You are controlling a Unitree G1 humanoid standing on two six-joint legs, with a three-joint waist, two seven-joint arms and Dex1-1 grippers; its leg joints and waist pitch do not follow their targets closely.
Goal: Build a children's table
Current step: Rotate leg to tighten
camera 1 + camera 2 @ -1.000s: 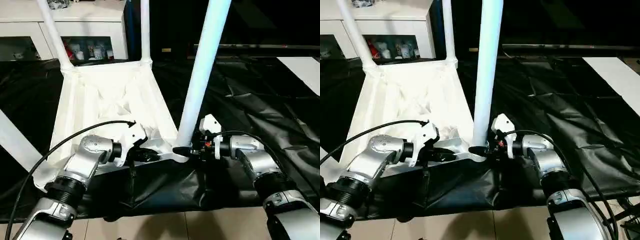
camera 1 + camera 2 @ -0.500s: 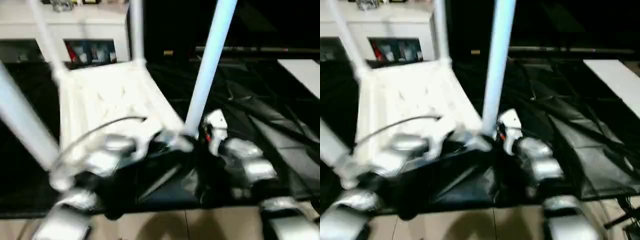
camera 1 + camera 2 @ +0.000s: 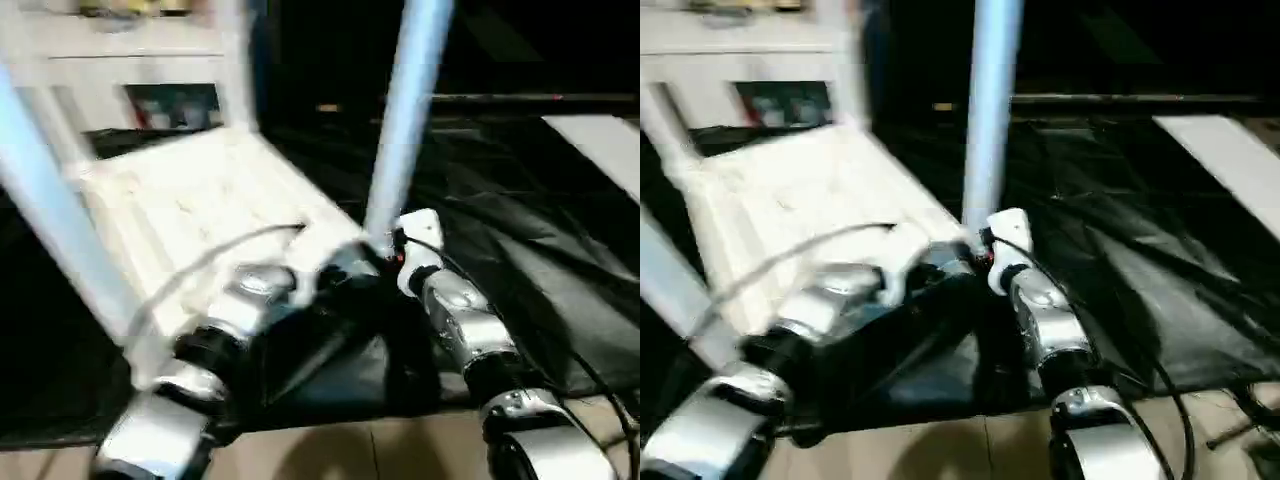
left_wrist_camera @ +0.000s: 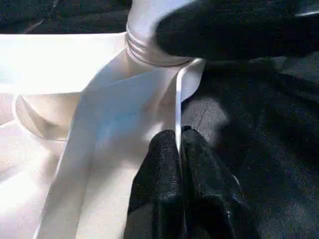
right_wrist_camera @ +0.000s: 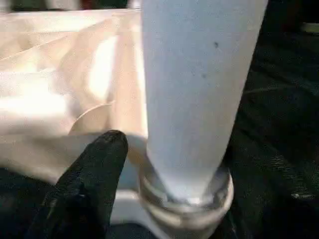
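Steadying the upturned tabletop (image 3: 200,195) so its legs can stand in the corner sockets.

Lying underside up on the black sheet (image 3: 560,270), the tabletop fills the left and centre of the head frames, ribs exposed so the sockets face upward; the white cabinet (image 3: 130,70) sits in the upper left behind it. One leg (image 3: 405,120) rises upright from the near corner socket (image 5: 187,199) at frame centre, another leg (image 3: 55,225) slants across the left edge. The left gripper (image 4: 178,186) has its jaws closed on the thin tabletop rim, apparently to hold the piece still. The right gripper (image 5: 149,189) stands beside the leg's base with its jaws apart, one finger (image 5: 87,179) visible, not clamping the leg.
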